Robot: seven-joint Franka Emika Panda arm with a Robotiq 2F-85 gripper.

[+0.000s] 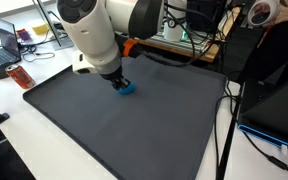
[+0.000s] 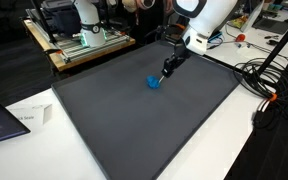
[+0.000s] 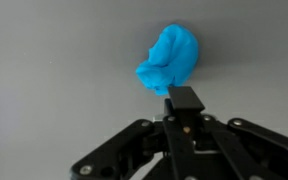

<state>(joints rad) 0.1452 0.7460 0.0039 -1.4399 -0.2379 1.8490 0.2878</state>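
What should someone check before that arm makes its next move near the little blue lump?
1. Jaws shut: ok. In the wrist view they stand nearly together with the lump between them.
2. Blue lump in sight: ok. It shows in all views, at the jaw tips.
3. Lump free, not gripped: not ok. It is held above the grey mat.
4. Jaw tips touching the lump: cannot tell. They meet its edge in the wrist view, but a gap may be hidden.
5. Lump away from the mat's edges: ok. There is mat on every side of it in both exterior views.
6. Cables away from the lump: ok. They lie off the mat, beside it.
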